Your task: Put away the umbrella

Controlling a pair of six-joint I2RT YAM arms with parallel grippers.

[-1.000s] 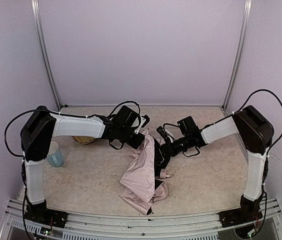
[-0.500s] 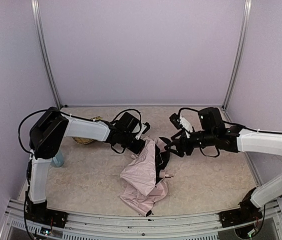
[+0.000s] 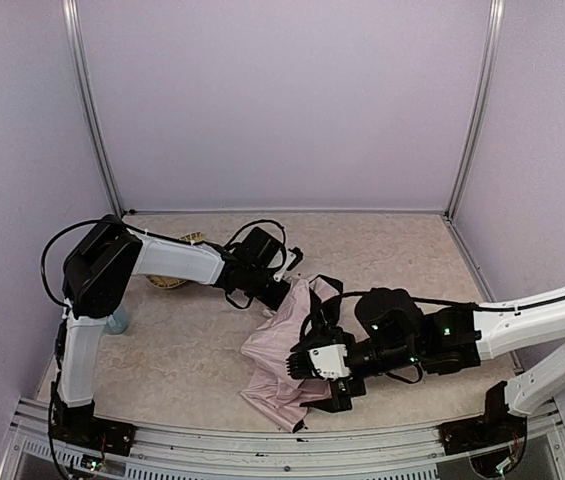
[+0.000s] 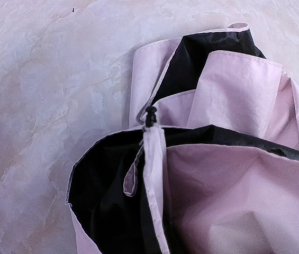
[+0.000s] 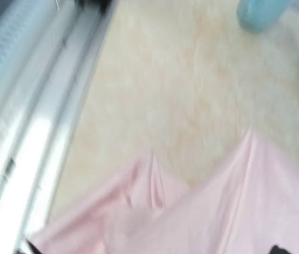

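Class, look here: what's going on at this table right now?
Two robot arms are working on a collapsed pink umbrella lying crumpled mid-table. The left gripper is shut at its far end; whether it pinches fabric is unclear. The right gripper sits low over the near fabric, its jaws hard to make out. The umbrella isn't bundled up yet.

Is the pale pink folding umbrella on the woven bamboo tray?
No, the pink umbrella lies crumpled on the marbled table, apart from the bamboo tray.
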